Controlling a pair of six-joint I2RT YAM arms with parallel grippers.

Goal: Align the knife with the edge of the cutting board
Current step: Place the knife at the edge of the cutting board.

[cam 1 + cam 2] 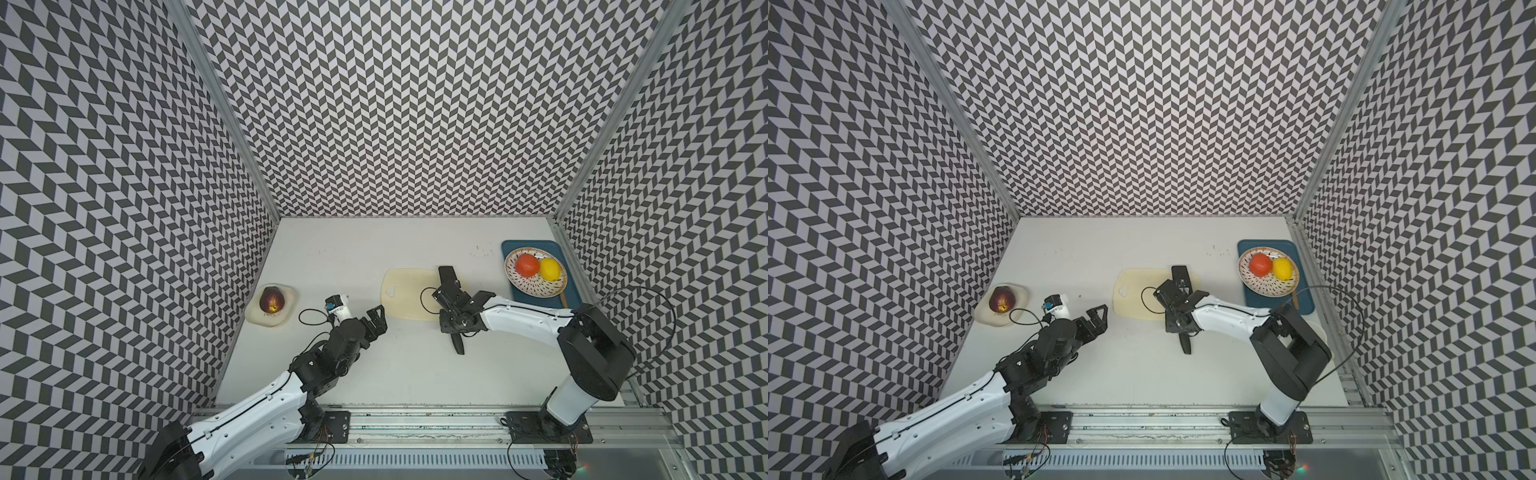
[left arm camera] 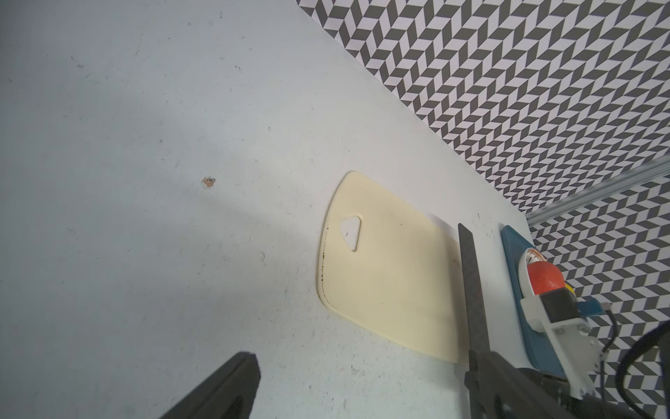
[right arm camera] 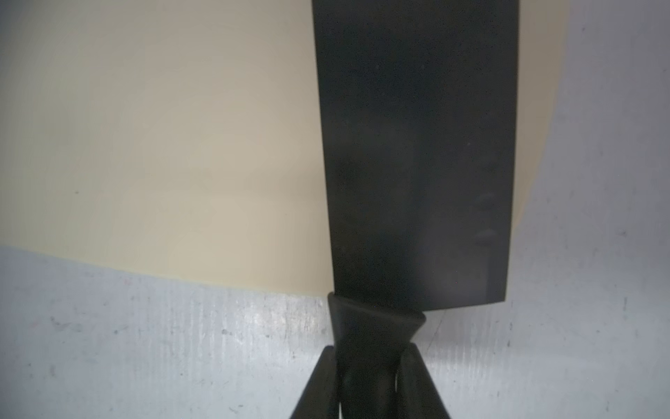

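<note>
The right end effector [image 1: 454, 326] sits over the knife's [image 1: 446, 276] middle; the blade crosses the board's [image 1: 405, 295] right end, and the handle points out over the desk [image 1: 353, 374].

Matt black knife [image 3: 417, 145], smooth, with faint sheen near the handle. Smooth cream plastic cutting board [image 2: 391, 283], dark specks along one short end. Matt white bench [image 2: 145, 181], scuffed and speckled. Glossy glazed plate [image 1: 536, 291]; smooth dark blue tray [image 1: 510, 246], plastic-looking.
</note>
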